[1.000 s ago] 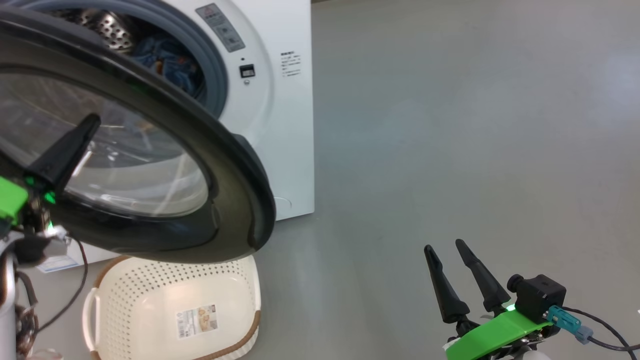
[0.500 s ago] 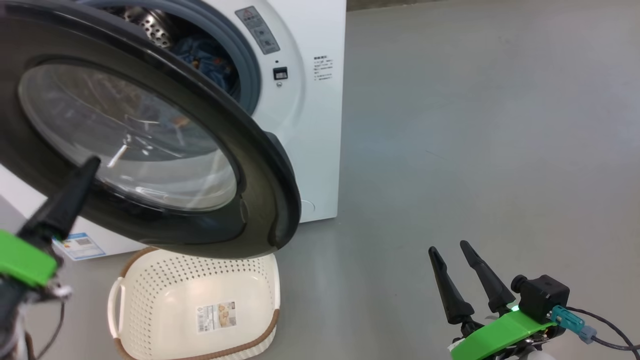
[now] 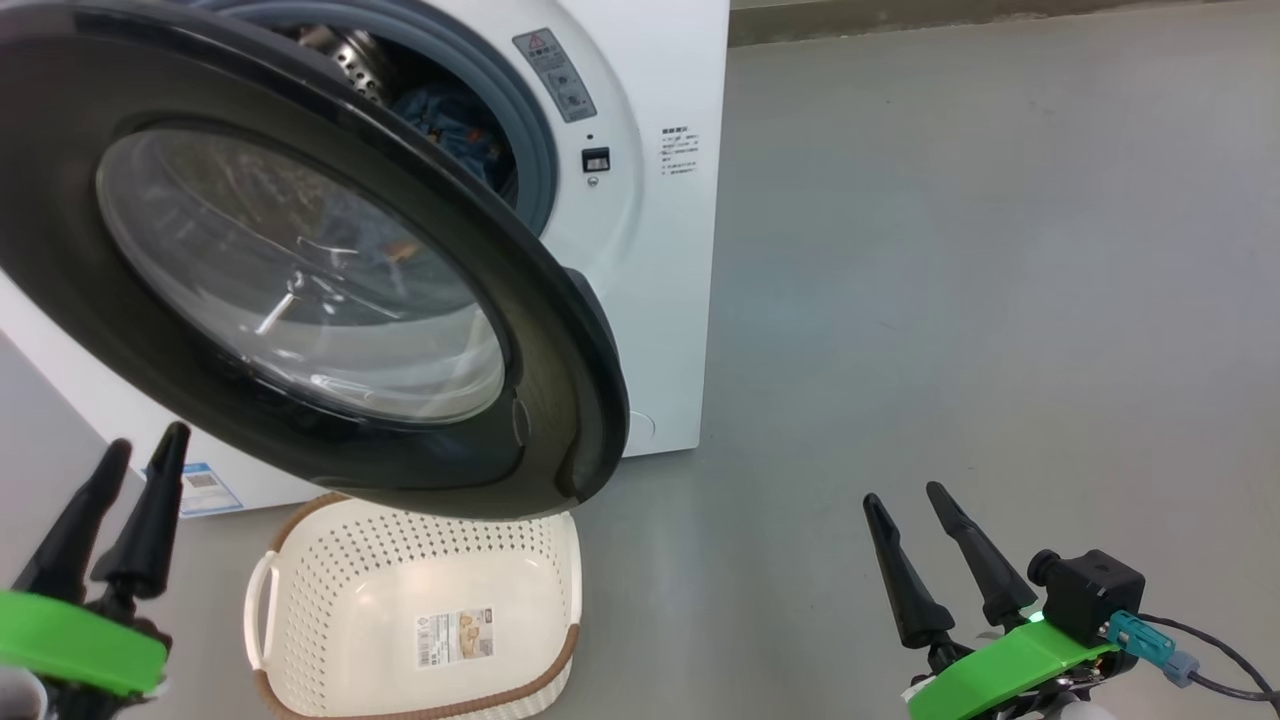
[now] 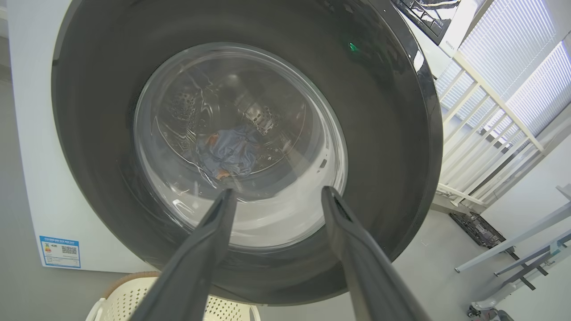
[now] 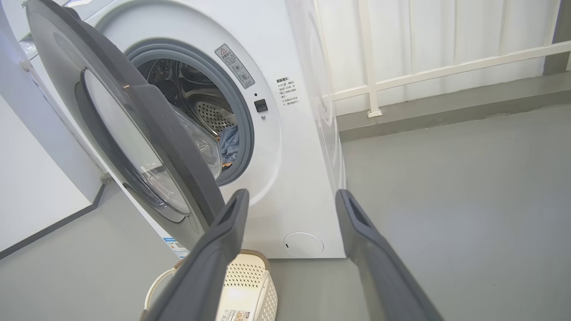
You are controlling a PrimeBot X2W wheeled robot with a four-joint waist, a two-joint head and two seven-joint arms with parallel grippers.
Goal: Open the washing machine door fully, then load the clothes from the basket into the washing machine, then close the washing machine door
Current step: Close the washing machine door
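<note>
Showing the washing machine door (image 3: 300, 270) standing ajar above the empty basket (image 3: 400, 545); the clothes (image 3: 450, 115) lie in the drum (image 3: 350, 60) of the washing machine (image 3: 660, 300). We find the left tool (image 3: 150, 437) and the right tool (image 3: 901, 491) with fingers apart, holding nothing. We judge the door stiff, heavy and slippery: push its black rim near the free edge, not the domed glass.

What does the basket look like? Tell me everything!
The basket is a cream plastic tub with rounded corners, rows of little holes in its walls, a brown woven-look rim and a white side handle. It stands upright on the grey floor before the washer, partly under the open door. Its visible inside is bare but for a label sticker. Nothing grips it.
</note>
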